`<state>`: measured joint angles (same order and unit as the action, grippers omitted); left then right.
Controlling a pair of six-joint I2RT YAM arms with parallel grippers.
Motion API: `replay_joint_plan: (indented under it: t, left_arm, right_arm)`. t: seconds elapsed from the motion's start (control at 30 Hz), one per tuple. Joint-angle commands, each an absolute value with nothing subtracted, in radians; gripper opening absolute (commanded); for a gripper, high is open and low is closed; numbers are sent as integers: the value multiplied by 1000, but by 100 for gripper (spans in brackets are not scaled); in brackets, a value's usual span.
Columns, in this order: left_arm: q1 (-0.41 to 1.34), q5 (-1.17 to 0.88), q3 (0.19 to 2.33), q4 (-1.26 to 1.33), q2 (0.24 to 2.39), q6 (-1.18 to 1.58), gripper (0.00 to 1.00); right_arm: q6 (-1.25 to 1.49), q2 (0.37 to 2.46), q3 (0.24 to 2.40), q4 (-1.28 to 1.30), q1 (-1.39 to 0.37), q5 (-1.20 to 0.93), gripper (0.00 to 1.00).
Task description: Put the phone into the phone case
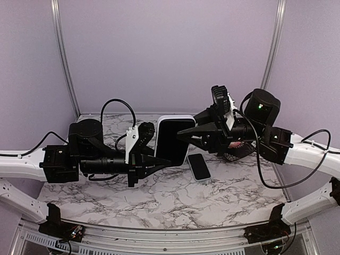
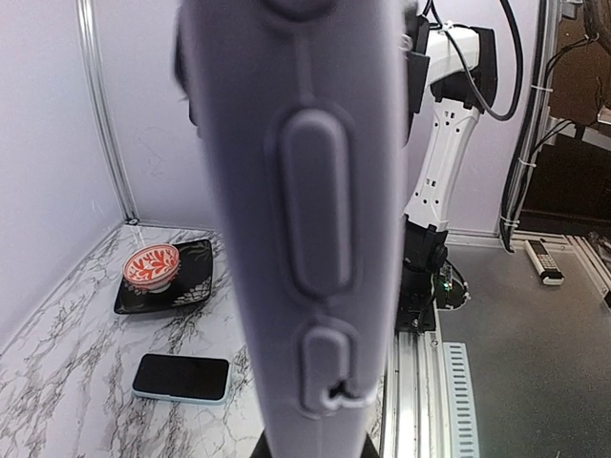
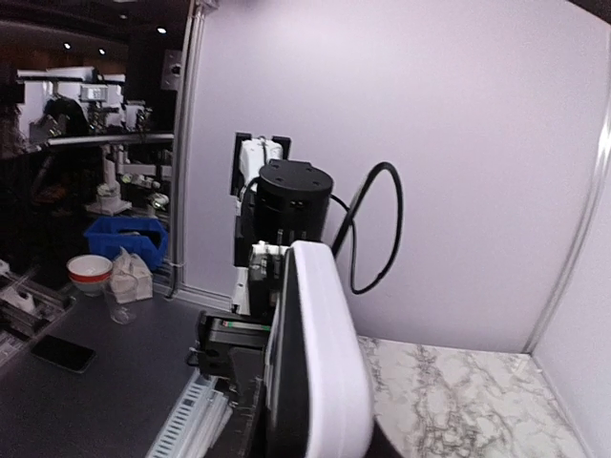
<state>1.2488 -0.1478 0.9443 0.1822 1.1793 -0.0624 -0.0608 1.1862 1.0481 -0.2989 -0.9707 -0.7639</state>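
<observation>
A white phone case (image 1: 172, 139) with a dark face is held upright above the table between both arms. My left gripper (image 1: 158, 161) is shut on its lower left edge. My right gripper (image 1: 184, 133) is closing on its upper right edge. The case's side with button shapes fills the left wrist view (image 2: 305, 219), and its rounded edge shows in the right wrist view (image 3: 329, 363). The phone (image 1: 199, 166), dark screen up with a pale blue rim, lies flat on the marble table just right of and below the case. It also shows in the left wrist view (image 2: 181, 377).
A red-and-white bowl (image 2: 153, 267) sits on a black square plate (image 2: 196, 277) at the far right of the table, mostly hidden behind the right arm in the top view. Purple walls and metal posts enclose the marble table (image 1: 175, 196).
</observation>
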Motion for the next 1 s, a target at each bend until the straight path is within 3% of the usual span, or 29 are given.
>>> replay_joint_plan:
  t: [0.0, 0.17, 0.2, 0.23, 0.27, 0.3, 0.37, 0.43, 0.47, 0.5, 0.63, 0.67, 0.7, 0.73, 0.77, 0.83, 0.97]
  left_arm:
    - [1256, -142, 942, 242, 1169, -77, 0]
    - [1259, -139, 948, 243, 1171, -73, 0]
    - [1259, -138, 953, 244, 1178, -72, 17]
    - [1259, -138, 961, 244, 1188, -72, 42]
    - [1259, -138, 970, 245, 1195, -72, 51]
    - [1259, -136, 982, 245, 1205, -73, 52]
    - [1259, -128, 1005, 246, 1223, -76, 48]
    - [1259, -136, 1021, 248, 1239, -81, 26]
    - [1259, -141, 1025, 248, 1244, -83, 9]
    - [1259, -141, 1026, 249, 1247, -83, 0]
    - [1258, -124, 1015, 249, 1229, -84, 0]
    - [1260, -119, 1011, 249, 1222, -88, 0]
    - [1260, -119, 1006, 249, 1216, -91, 0]
    - [1261, -123, 1002, 249, 1211, -96, 0]
    - [1261, -126, 999, 249, 1207, -99, 0]
    - [1260, -126, 994, 249, 1200, -108, 0]
    - [1261, -129, 992, 249, 1199, -113, 0]
  right_arm:
    - [-60, 1202, 1097, -308, -977, -794, 0]
    - [-60, 1195, 1095, -298, -980, -789, 0]
    - [-59, 1195, 1094, -301, -981, -794, 0]
    - [-56, 1196, 1094, -303, -983, -803, 0]
    - [-53, 1196, 1094, -307, -985, -809, 0]
    - [-50, 1198, 1096, -311, -986, -811, 0]
    - [-48, 1202, 1102, -309, -989, -809, 0]
    - [-48, 1204, 1109, -303, -991, -809, 0]
    - [-49, 1203, 1110, -300, -991, -806, 0]
    - [-51, 1202, 1112, -296, -991, -805, 0]
    - [-73, 1192, 1106, -270, -991, -781, 1]
    - [-85, 1188, 1106, -256, -991, -772, 17]
    - [-95, 1185, 1108, -237, -991, -763, 42]
    - [-105, 1184, 1115, -217, -991, -754, 58]
    - [-111, 1188, 1125, -195, -991, -745, 68]
    - [-126, 1197, 1150, -148, -992, -735, 74]
    - [-132, 1217, 1161, -128, -1002, -746, 74]
